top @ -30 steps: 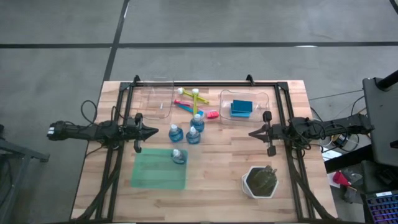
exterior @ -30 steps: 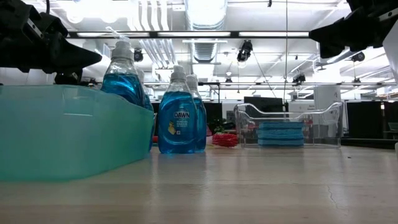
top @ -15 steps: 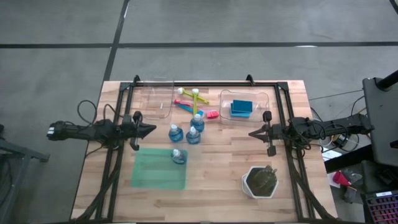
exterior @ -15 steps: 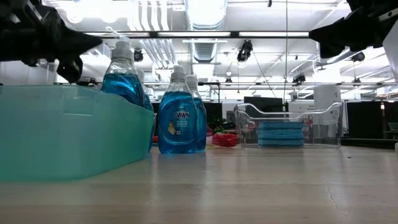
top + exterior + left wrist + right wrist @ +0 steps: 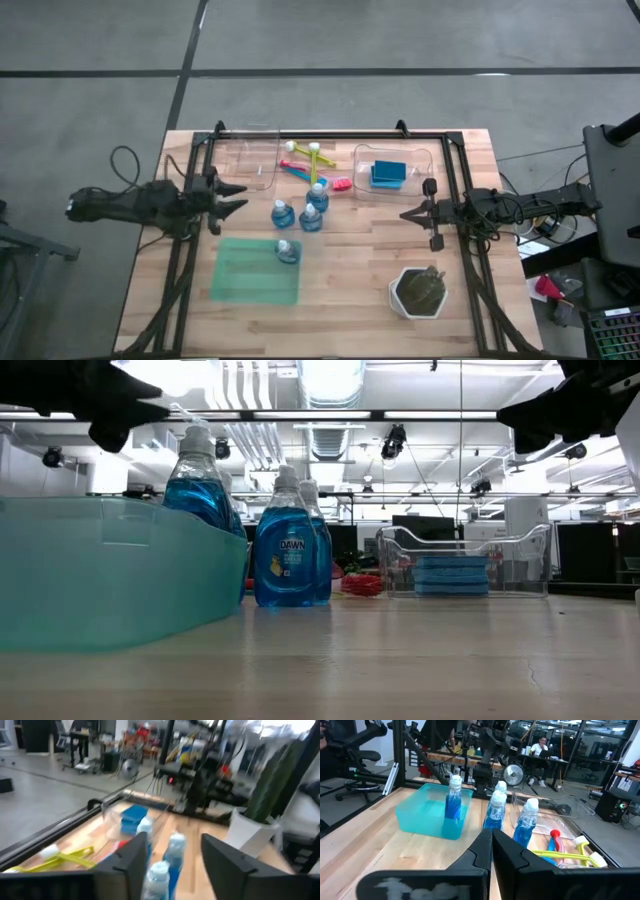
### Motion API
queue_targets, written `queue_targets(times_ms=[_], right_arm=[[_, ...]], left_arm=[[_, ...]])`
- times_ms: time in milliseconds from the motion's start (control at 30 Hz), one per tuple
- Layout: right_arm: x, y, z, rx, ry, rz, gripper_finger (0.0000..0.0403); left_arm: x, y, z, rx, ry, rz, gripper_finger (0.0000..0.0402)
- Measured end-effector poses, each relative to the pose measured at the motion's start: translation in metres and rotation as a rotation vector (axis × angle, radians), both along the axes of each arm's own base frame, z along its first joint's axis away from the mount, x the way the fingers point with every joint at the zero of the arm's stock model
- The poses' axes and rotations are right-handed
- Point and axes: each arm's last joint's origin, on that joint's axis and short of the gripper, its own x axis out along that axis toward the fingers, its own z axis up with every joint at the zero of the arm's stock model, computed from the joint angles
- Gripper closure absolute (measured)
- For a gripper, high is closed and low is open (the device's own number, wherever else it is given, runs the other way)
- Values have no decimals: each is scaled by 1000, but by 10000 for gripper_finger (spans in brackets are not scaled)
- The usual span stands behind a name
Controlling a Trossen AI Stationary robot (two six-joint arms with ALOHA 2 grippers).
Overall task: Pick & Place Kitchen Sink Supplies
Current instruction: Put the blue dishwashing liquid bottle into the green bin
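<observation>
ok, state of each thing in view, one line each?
Left claw: open, empty, above the table.
Right claw: shut, empty, waiting.
Bottle in the green bin: upright, capped.
Three bottles on the table: upright, capped.
Sponges: stacked in the clear bin.
Brushes: lying flat.

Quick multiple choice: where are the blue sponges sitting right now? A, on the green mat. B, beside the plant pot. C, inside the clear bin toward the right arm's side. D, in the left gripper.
C: in the high view the blue sponges lie inside the clear bin on the right arm's side, and the low view shows them stacked behind its clear wall, while the green mat holds only one bottle.
</observation>
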Motion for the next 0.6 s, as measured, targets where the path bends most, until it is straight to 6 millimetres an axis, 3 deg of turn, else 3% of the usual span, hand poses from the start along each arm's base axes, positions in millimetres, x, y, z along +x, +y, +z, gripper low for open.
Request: queue_targets(times_ms=[233, 600], right_arm=[[0, 0, 0, 2, 0, 0, 394], [0, 0, 0, 2, 1, 0, 394]], left_arm=[[30, -2, 3, 100, 174, 15, 131], [74, -4, 1, 179, 361, 36, 124]])
